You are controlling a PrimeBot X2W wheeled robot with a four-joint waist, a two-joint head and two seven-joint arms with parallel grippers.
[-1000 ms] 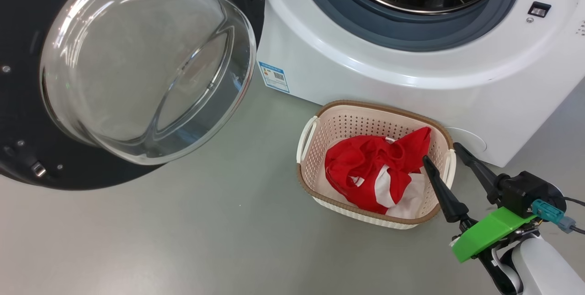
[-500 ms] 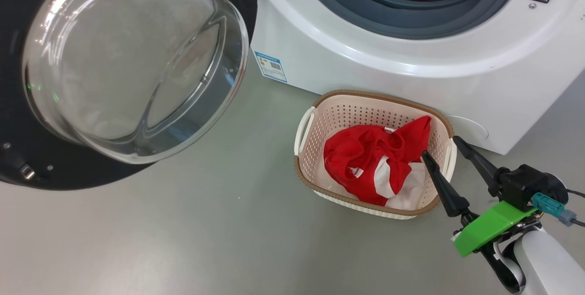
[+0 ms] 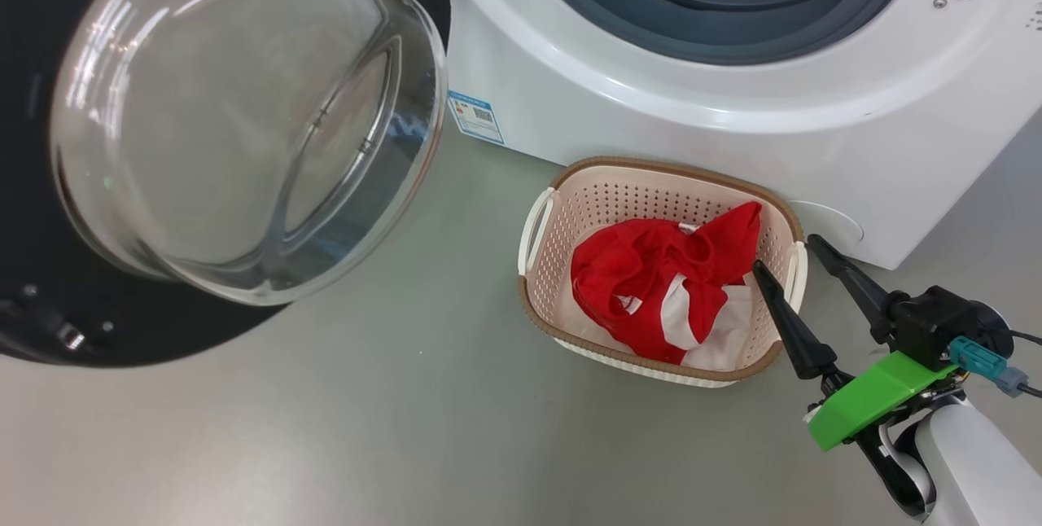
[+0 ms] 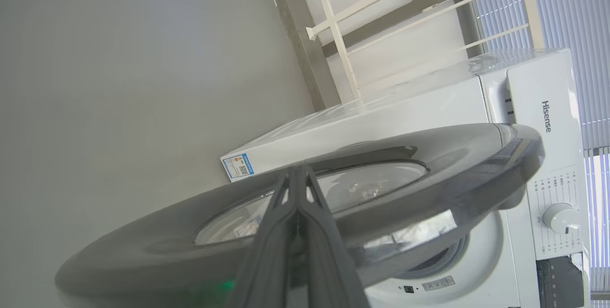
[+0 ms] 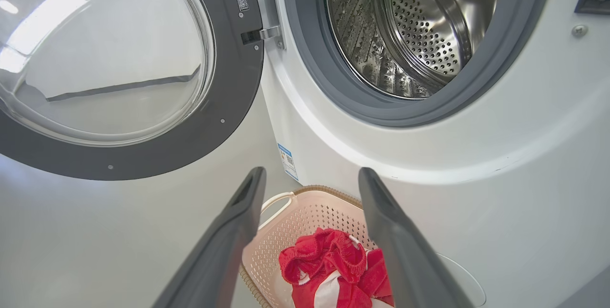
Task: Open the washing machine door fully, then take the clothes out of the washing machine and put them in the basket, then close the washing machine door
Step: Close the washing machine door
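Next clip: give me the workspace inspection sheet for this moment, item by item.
Surface: grey floor, smooth.
Job's things: washing machine door swung open to the left. On the washing machine, the visible part of the drum is bare steel. The basket stands on the floor at the machine's front, with red and white clothes inside.
Clutter: nothing seen.
Pincers: left pincer shut, by the door's outer face, contact unclear. Right pincer open and empty, at the basket's right end.
Cables: dark cable at the right wrist, away from the basket.
Surroundings: white railing and window blinds beyond the machine.
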